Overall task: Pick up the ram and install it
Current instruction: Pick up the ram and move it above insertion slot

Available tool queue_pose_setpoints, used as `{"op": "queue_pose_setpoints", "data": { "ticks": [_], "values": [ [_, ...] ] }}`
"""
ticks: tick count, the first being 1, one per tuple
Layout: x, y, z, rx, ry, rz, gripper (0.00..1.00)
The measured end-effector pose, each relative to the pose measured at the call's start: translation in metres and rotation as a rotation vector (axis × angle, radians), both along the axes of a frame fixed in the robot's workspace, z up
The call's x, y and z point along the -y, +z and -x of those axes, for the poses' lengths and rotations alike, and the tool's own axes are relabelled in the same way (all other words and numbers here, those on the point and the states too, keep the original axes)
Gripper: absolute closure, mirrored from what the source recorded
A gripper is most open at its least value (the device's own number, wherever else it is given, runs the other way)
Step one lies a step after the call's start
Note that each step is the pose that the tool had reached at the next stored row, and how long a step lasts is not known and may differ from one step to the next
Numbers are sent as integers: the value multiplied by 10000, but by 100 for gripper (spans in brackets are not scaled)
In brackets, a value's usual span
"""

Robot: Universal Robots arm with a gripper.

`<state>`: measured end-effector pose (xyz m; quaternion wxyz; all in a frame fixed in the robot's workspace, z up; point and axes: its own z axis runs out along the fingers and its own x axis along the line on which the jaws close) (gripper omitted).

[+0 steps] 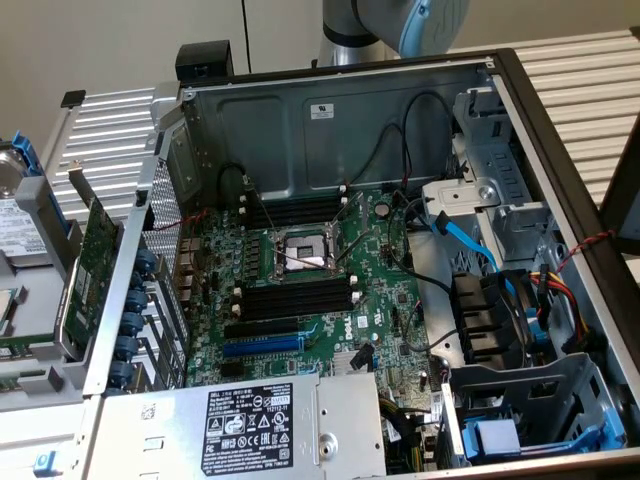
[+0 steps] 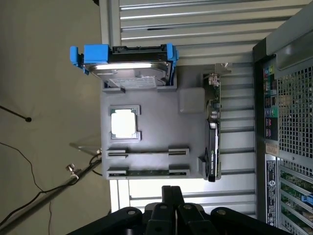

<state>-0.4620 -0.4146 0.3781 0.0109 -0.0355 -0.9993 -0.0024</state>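
The black gripper [image 2: 171, 190], fingers pressed together on nothing, hangs near the thin green ram stick [image 2: 148, 172] seated edge-up in the grey plastic tray [image 2: 161, 132], in its closest slot, so descending unspread it would likely strike the stick's edge and crack or jam it.

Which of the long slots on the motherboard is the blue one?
The slot nearest the grey labelled metal box; the other long slots are black.
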Motion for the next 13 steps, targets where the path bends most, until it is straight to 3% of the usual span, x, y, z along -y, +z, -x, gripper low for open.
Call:
{"op": "queue_pose_setpoints", "data": {
  "ticks": [4, 13],
  "values": [
    [0, 0, 1, -1, 146, 0, 89],
    [-1, -13, 1, -2, 1780, 1, 89]
  ]
}}
